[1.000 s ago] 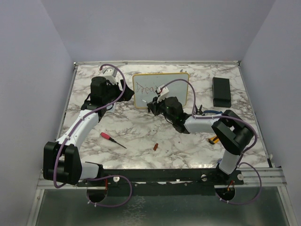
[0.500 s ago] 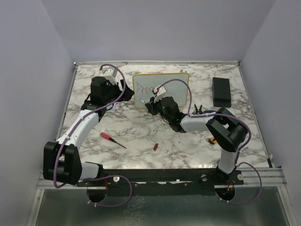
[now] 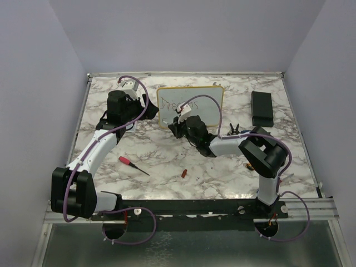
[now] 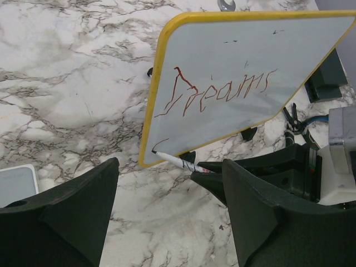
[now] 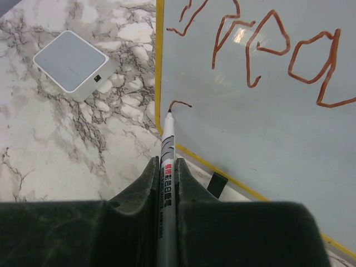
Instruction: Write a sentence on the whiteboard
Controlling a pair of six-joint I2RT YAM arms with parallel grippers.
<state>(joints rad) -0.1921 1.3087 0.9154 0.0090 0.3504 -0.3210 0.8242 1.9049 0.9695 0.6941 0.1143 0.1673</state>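
Now, whiteboard [image 4: 289,50]: it stands tilted back on small black feet on the marble table [image 4: 67,83]; we take it as our landmark.
Sentence [image 4: 221,93]: "Dreams" in red-brown ink runs across the upper half of the whiteboard. A short curved stroke [image 5: 179,103] sits at its lower left corner, so we judge that a second line is only beginning.
Right gripper [image 5: 166,167]: just in front of the whiteboard's lower left corner, jaws pressed tight on a thin marker [image 5: 168,136]. The marker's tip touches the whiteboard's face beside that stroke.
Left gripper [image 4: 169,217]: near the whiteboard's left edge, jaws wide apart, nothing between them.
Handling: we judge the whiteboard light and stiff, with a slippery face and ink that smears easily; pen pressure could push it backwards. We would hold it by the yellow frame at the left edge, never on the written face.
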